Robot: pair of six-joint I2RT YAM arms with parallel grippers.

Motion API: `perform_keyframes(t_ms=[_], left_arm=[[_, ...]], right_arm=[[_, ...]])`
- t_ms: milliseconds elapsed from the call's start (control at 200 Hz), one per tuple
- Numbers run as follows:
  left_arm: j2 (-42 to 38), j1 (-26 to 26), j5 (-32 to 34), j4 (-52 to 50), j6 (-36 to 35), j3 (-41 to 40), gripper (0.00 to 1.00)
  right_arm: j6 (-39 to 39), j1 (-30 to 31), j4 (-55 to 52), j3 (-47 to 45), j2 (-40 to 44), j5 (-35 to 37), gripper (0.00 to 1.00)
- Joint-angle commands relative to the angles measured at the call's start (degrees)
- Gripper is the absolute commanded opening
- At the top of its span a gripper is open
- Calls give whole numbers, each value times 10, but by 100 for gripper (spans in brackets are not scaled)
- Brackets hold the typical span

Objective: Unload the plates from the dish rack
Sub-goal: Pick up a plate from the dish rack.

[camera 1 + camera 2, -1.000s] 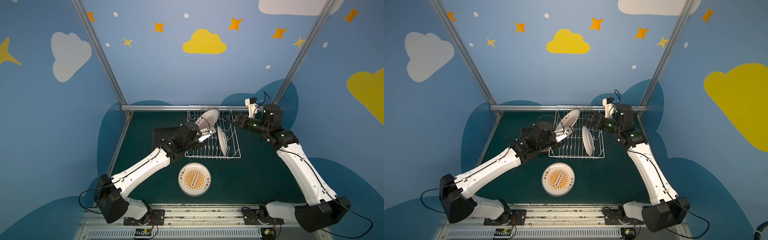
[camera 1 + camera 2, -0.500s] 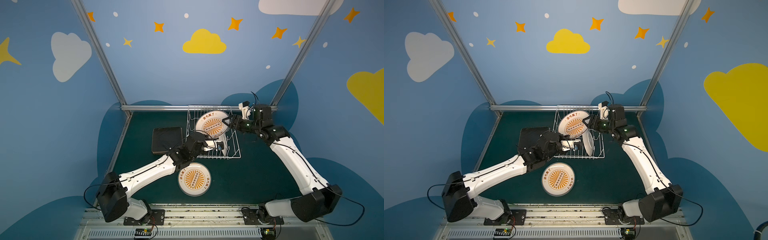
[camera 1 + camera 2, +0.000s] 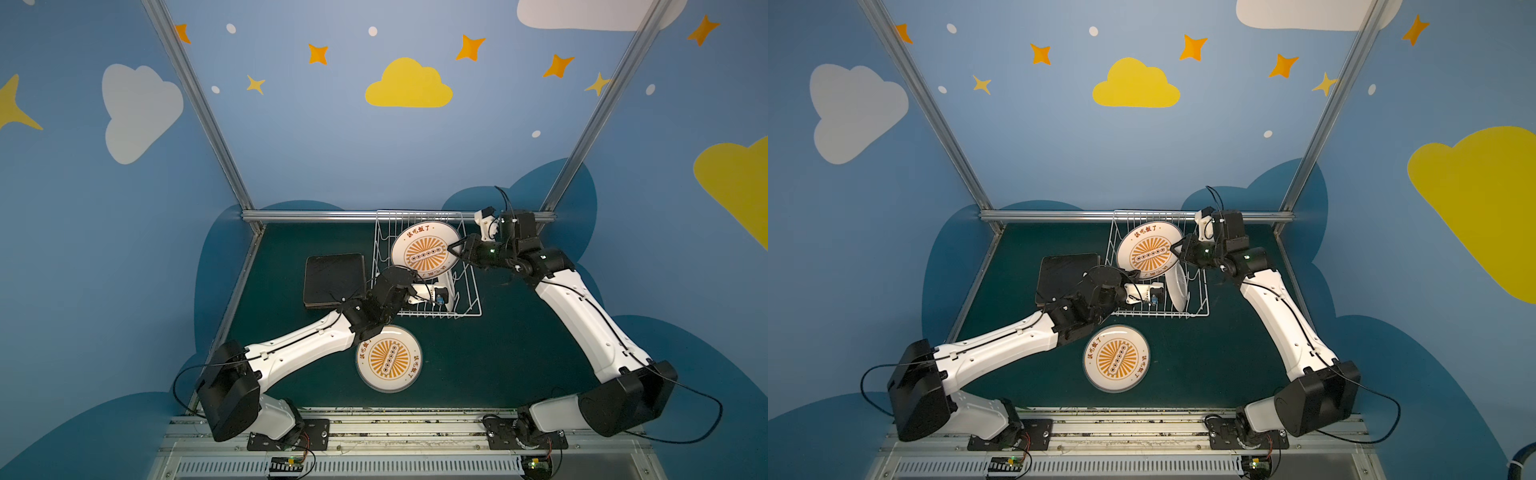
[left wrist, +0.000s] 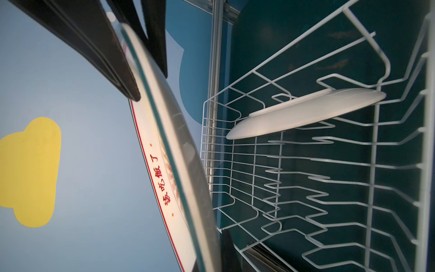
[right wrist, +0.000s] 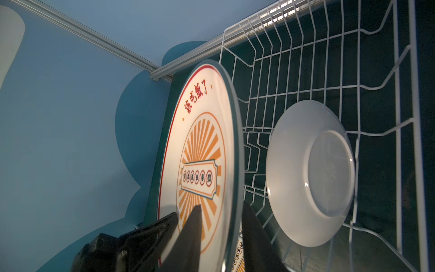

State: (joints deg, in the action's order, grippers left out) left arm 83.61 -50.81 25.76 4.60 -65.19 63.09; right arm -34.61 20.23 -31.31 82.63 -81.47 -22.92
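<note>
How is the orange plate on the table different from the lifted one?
The table plate lies flat on the table; the lifted plate tilts above the dish rack. The table plate sits free; the left end effector grips the lifted plate. Both are round with orange sunbursts.

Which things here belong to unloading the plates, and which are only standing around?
Job: white wire dish rack; orange-printed round white plate raised over it; white round plate standing inside; second orange-printed plate lying flat; stack of black square plates.
Surroundings: aluminium frame bar; dark green table mat.
</note>
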Motion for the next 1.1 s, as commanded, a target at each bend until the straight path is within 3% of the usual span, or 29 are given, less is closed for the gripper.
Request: perform_keyframes(t_ms=[0, 95, 195, 280, 335, 395, 481, 516, 616, 721, 971, 1096], left_arm=[[2, -1, 18, 60, -5, -3, 3], [6, -1, 21, 64, 1, 0, 5], [7, -1, 27, 68, 19, 1, 8], [9, 0, 30, 69, 24, 1, 15], [10, 0, 36, 68, 31, 3, 37], [12, 0, 43, 65, 46, 5, 54], [11, 1, 51, 66, 71, 8, 90], [11, 2, 55, 66, 85, 9, 99], [-2, 11, 54, 27, 162, 25, 99], [-35, 36, 11, -39, 283, 40, 99], [-118, 140, -173, -136, 609, 44, 99], [-151, 204, -273, -132, 725, 16, 99]], right_arm=[[-15, -2, 24, -13, -8, -24, 21], [-23, -4, 36, -20, -11, -36, 15], [-33, -10, 58, -32, -10, -54, 0], [-38, -15, 68, -36, -7, -67, 0], [-45, -17, 80, -42, -3, -70, 0], [-52, -21, 99, -53, 3, -72, 0], [-59, -26, 117, -63, 13, -74, 0], [-60, -29, 119, -65, 15, -72, 0], [-62, -37, 130, -75, 22, -72, 0], [-69, -46, 144, -90, 29, -81, 0], [-44, -57, 204, -147, 61, -90, 0], [-33, -60, 236, -172, 76, -96, 0]])
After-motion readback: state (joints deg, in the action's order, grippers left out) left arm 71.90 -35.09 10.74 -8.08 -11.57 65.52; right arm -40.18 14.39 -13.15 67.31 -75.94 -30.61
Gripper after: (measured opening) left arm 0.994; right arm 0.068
